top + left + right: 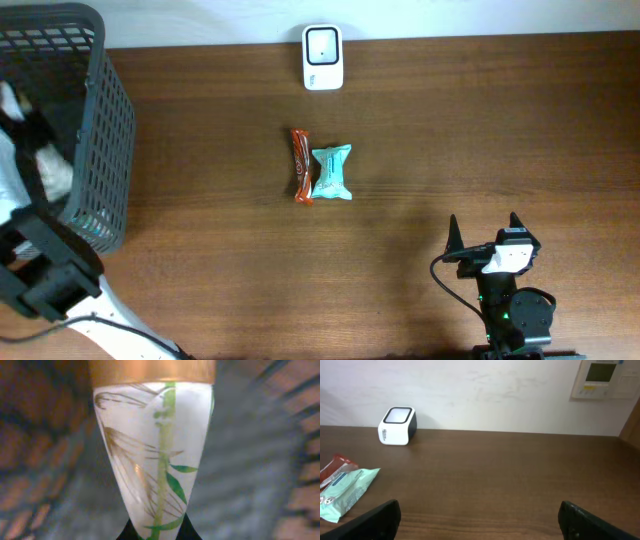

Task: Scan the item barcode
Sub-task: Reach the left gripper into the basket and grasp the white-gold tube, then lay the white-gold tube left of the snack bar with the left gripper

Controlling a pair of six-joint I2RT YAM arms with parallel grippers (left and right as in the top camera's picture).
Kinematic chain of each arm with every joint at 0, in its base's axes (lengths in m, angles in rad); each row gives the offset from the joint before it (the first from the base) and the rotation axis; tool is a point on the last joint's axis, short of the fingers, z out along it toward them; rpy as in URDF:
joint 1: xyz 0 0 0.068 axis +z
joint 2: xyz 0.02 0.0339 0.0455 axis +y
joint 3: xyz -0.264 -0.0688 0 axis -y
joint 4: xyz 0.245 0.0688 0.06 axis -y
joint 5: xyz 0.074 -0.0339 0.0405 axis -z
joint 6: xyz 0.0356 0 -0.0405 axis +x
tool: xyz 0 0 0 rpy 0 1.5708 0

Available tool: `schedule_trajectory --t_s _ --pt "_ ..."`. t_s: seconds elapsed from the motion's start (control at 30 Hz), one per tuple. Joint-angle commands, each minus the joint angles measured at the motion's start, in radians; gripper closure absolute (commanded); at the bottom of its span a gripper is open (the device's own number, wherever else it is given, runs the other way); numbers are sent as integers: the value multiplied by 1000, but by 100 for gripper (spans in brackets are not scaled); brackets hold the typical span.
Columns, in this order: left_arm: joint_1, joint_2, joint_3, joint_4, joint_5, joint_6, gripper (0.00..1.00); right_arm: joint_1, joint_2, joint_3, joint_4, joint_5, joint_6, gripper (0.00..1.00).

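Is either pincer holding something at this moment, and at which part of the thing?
The left pincer is shut on the narrow end of a white package printed with green leaves, inside the basket. The right pincer is open and holds nothing.

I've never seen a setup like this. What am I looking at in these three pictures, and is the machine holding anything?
It is a robot with two arms at a brown table. One picture looks down from above; the other two come from cameras on each wrist.

On the table lie an orange snack bar and a teal packet, touching side by side. Near the far edge sits a small white scanner. At the left stands a dark mesh basket.

The left gripper reaches into the basket and is shut on a white pouch printed with green leaves and a gold band. The right gripper is open and empty.
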Motion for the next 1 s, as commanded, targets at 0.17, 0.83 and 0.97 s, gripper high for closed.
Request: schedule_trajectory --t_s 0.17,0.83,0.97 --pt "-70 -457 229 36 503 -449 100 -5 -6 -7 -5 2 1 1" --pt "-900 1 227 -565 -122 -406 100 -5 -6 -7 -5 2 1 1" --pt "-907 185 227 -564 -119 -406 100 -5 -5 -7 -5 2 1 1"
